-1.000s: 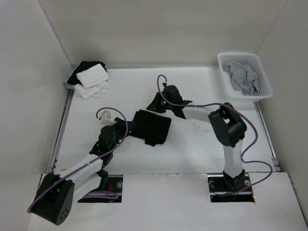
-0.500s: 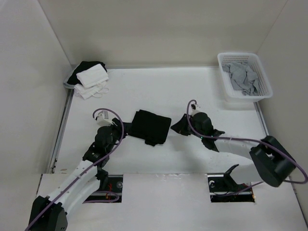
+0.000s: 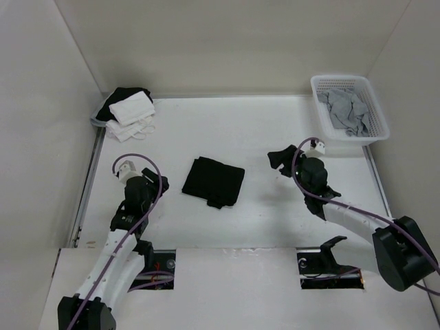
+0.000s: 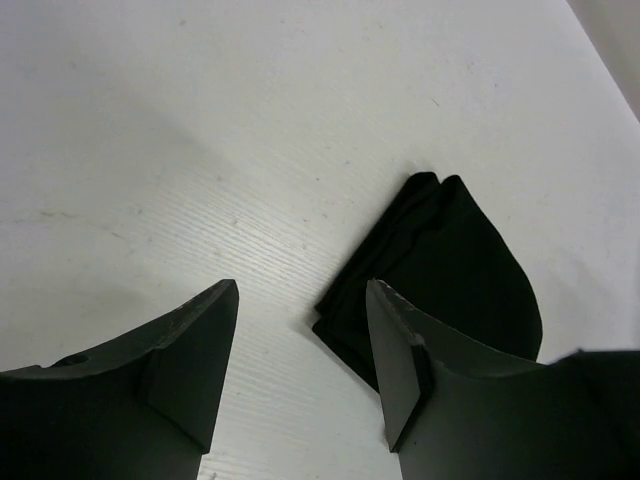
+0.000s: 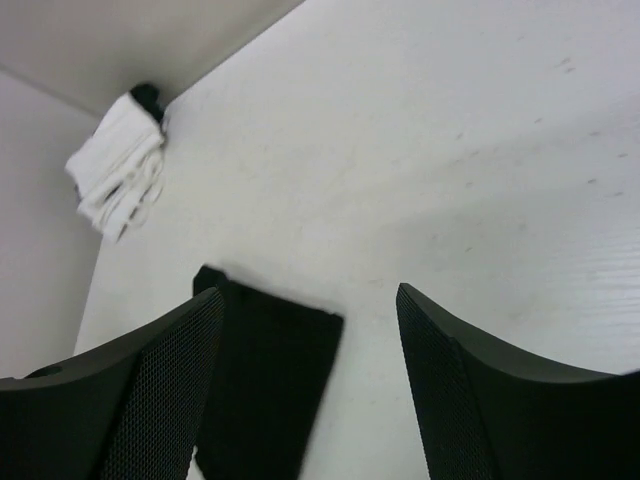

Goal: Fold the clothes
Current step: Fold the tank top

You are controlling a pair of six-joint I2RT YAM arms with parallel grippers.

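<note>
black t-shirt (image 3: 214, 181) sits folded small, mid-frame. left gripper (image 4: 300, 290) and right gripper (image 5: 308, 295) flank it, well apart, fingers (image 4: 190, 350) wide and empty, i'd guess so the fold isn't disturbed.

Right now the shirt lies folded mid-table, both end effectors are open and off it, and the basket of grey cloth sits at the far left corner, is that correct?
No: the top view shows the basket at the far right corner. The rest holds: shirt folded mid-table, left end effector and right end effector open and off it, grey cloth in the basket.
</note>
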